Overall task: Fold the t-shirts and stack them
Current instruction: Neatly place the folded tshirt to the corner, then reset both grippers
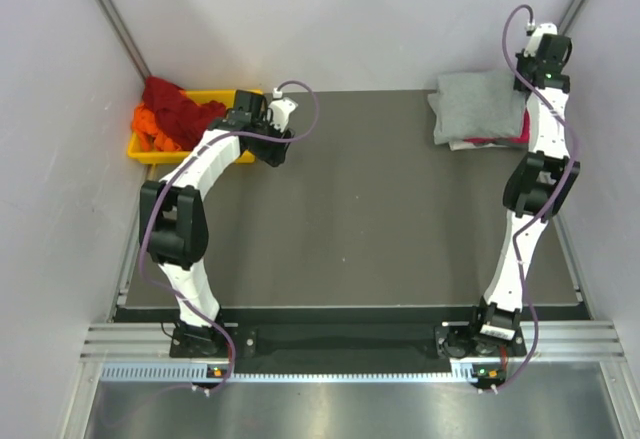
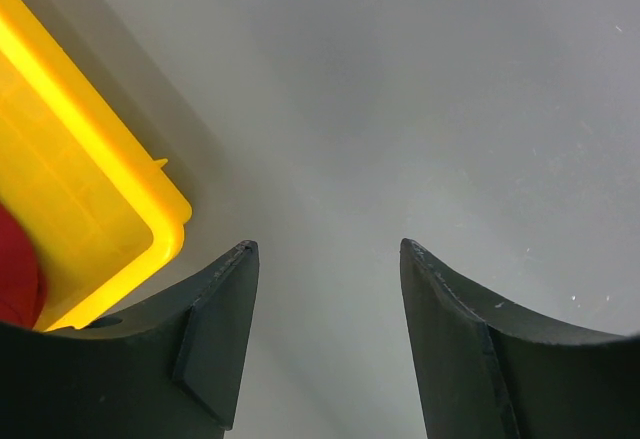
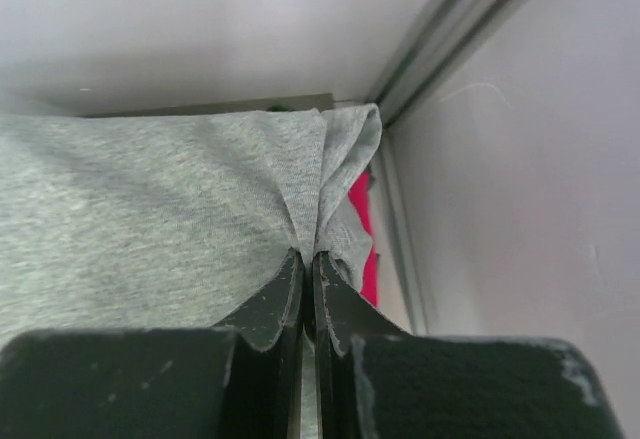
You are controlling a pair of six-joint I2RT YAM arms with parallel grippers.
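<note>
My right gripper (image 3: 308, 259) is pressed together on a pleat of the folded light heather-grey cloth t-shirt (image 3: 150, 219). That shirt tops the stack at 1 o'clock on the dark grey table (image 1: 360, 229), over the bright magenta-pink t-shirt (image 3: 362, 214). If I lift without letting go, I expect the pinch to drag the top layer and undo the fold.

My left gripper (image 2: 325, 249) hangs spread and empty beside the yellow plastic tray (image 2: 165, 214) at 10 o'clock. The tray's rim stands between its fingers and the crumpled dark red t-shirt (image 1: 175, 97) and orange t-shirt (image 1: 150, 124).
</note>
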